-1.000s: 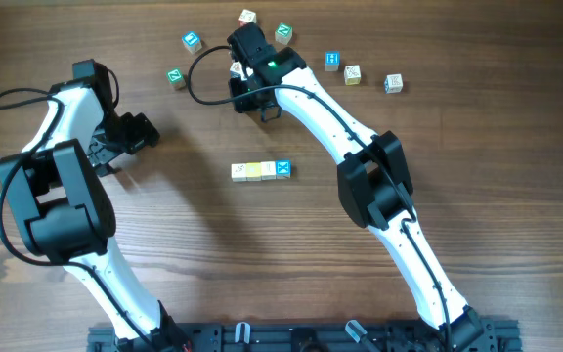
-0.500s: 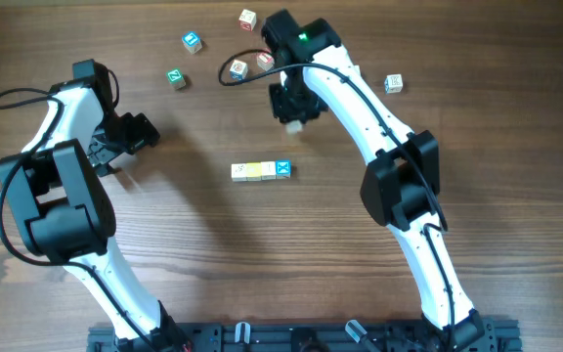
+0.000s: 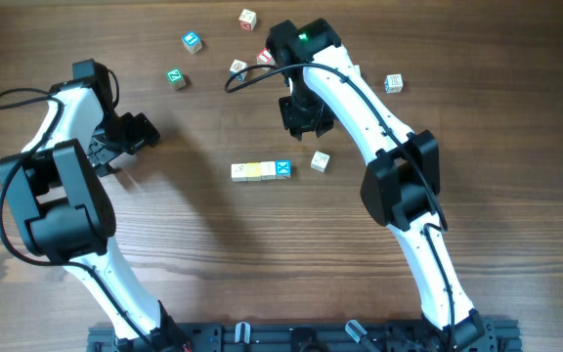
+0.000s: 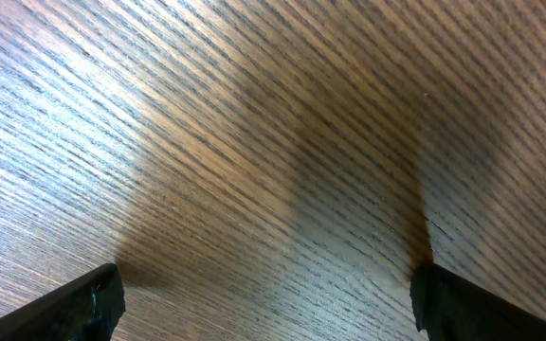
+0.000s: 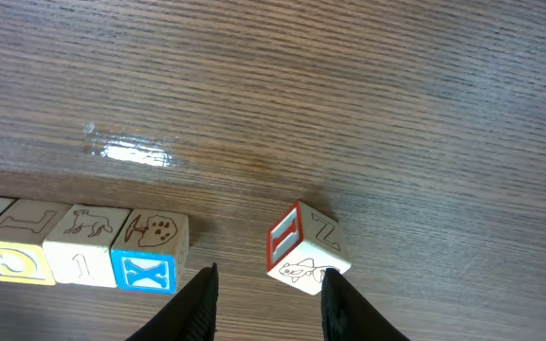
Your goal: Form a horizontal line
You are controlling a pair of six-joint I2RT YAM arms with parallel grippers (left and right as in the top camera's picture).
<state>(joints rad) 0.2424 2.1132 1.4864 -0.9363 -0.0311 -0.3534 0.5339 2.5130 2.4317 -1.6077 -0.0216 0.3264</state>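
Four blocks form a short row (image 3: pixel 261 171) at the table's middle, ending on the right in a blue X block (image 3: pixel 282 169). A loose white block with a red face (image 3: pixel 320 160) lies tilted just right of the row, a small gap apart. In the right wrist view the blue X block (image 5: pixel 150 258) and the loose block (image 5: pixel 306 248) lie ahead of the fingertips. My right gripper (image 3: pixel 301 117) (image 5: pixel 268 308) is open and empty, just behind the loose block. My left gripper (image 3: pixel 130 137) (image 4: pixel 278 303) is open over bare wood at the left.
Several loose blocks are scattered at the back: a blue one (image 3: pixel 193 41), a green one (image 3: pixel 174 76), a white one (image 3: pixel 248 17), two near the right arm (image 3: pixel 238 67), and one at the far right (image 3: pixel 392 83).
My right gripper carried a block from the back cluster toward the row and let it go right of the blue X block. The left arm has not moved.
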